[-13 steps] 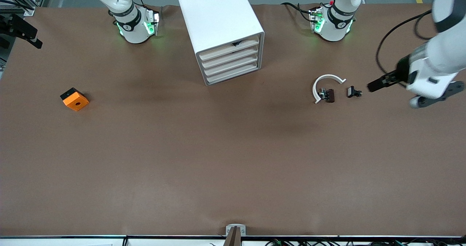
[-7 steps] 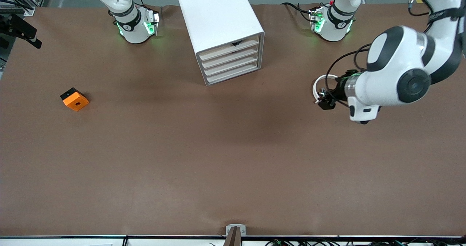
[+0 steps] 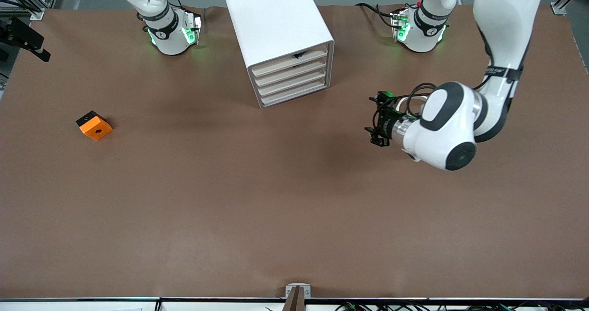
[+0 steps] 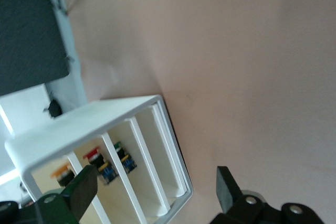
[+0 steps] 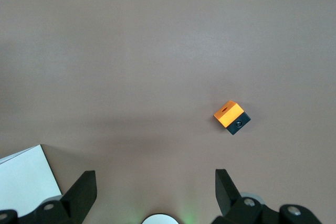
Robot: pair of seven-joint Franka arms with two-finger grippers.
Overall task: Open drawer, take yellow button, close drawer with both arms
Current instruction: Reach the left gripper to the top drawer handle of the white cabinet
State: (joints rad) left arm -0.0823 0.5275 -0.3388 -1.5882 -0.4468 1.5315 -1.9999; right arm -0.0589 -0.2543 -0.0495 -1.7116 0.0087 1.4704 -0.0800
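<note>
The white cabinet (image 3: 276, 21) stands between the arm bases, all drawers shut. The top drawer (image 3: 290, 61) bears a small dark mark. My left gripper (image 3: 372, 118) is open, well above the table toward the left arm's end, fingers pointing at the cabinet's front. In the left wrist view the gripper (image 4: 155, 190) is open and the cabinet (image 4: 105, 111) shows its slots. An orange-capped button (image 4: 64, 172) sits in one slot, partly hidden by a finger. My right gripper (image 5: 156, 190) is open and empty, high over the table; it is at the left edge of the front view.
An orange block with a hole (image 3: 94, 125) lies toward the right arm's end, also in the right wrist view (image 5: 231, 117). A white ring (image 3: 405, 100) shows partly under the left arm. Red- and green-capped buttons (image 4: 97, 158) sit in other slots.
The left arm has swung in from the table's edge toward the cabinet and lowered. It now covers the small black clips and most of the white ring.
</note>
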